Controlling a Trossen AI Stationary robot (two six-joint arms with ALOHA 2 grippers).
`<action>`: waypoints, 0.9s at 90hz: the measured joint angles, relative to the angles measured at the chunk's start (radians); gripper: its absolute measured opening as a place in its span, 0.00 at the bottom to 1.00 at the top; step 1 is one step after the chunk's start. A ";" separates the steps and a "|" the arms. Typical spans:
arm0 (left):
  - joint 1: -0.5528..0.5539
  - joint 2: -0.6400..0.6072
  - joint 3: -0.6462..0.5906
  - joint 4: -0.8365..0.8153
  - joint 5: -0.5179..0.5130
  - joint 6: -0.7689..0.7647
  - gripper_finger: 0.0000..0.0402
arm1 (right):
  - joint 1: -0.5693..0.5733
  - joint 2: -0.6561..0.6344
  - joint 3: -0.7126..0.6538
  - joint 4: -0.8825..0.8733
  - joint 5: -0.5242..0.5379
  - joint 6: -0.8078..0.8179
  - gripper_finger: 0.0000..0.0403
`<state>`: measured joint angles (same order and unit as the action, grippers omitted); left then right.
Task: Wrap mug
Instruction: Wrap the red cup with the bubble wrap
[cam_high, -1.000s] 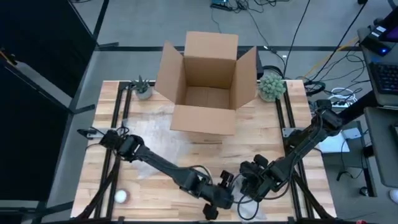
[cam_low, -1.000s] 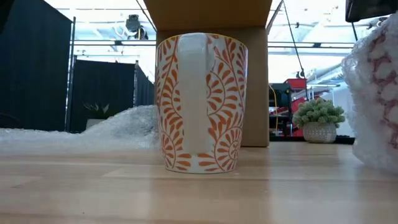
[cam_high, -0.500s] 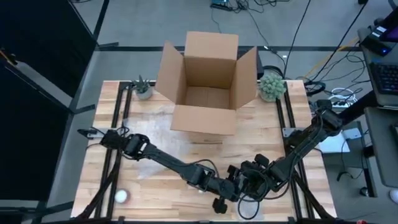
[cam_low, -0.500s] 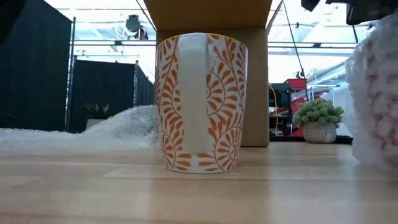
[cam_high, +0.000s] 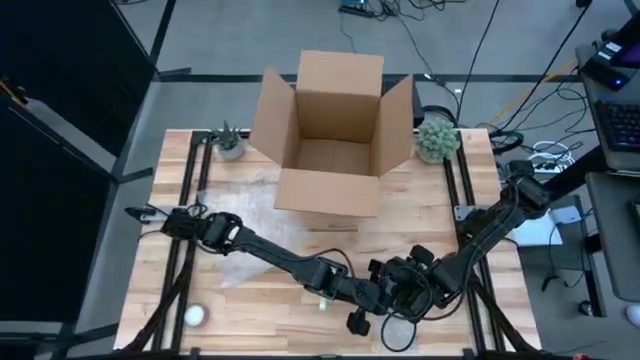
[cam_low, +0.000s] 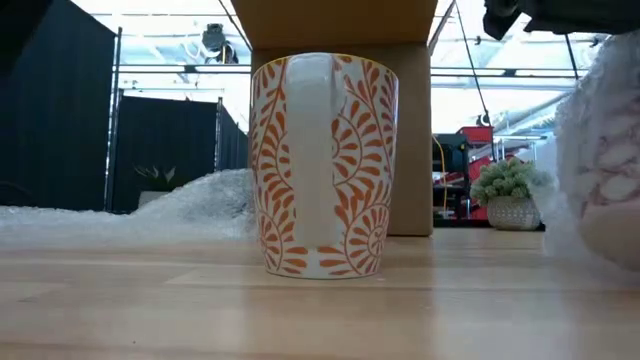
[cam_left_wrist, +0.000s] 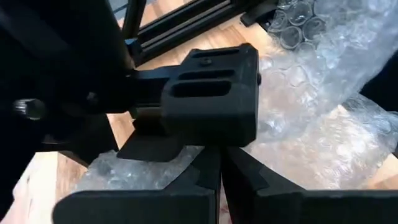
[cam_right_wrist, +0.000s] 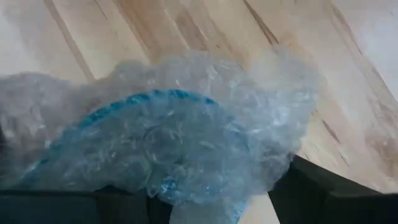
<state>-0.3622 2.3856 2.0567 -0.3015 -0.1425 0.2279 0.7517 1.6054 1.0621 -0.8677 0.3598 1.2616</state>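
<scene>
A white mug with an orange leaf pattern stands upright on the wooden table, handle toward the low camera; no gripper touches it. A second mug with a blue rim sits inside a bubble-wrap bundle, on which my right gripper is shut, near the table's near edge. My left gripper is shut right beside it, its tips at the wrap. My left gripper's shut fingertips lie at the loose bubble wrap just below the right gripper's body. I cannot tell whether a layer sits between them. My right gripper holds the wrapped bundle between its two fingers, the wrap bulging out ahead of them. In the low view the bundle's bottom is at the tabletop.
An open cardboard box stands at the table's far middle, flanked by two small potted plants. A loose bubble-wrap sheet lies on the table's left part. A white ball rests at the near left corner.
My left gripper has gone toward the table's right edge, closing on the right gripper and the bundle. In the low view the bundle's wrap has shifted and spread a little toward the orange mug.
</scene>
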 joint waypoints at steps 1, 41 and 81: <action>0.000 0.000 0.000 -0.004 0.003 0.002 0.00 | 0.000 0.000 0.000 0.001 0.000 -0.004 0.49; -0.003 0.013 0.000 -0.137 0.100 0.014 0.00 | 0.000 -0.003 0.003 0.087 -0.014 -0.086 0.49; 0.010 0.039 -0.006 -0.085 0.061 0.052 0.00 | -0.047 -0.012 0.043 0.006 -0.075 -0.220 0.49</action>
<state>-0.3518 2.4245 2.0502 -0.3862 -0.0815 0.2794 0.7052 1.5932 1.1054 -0.8613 0.2851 1.0421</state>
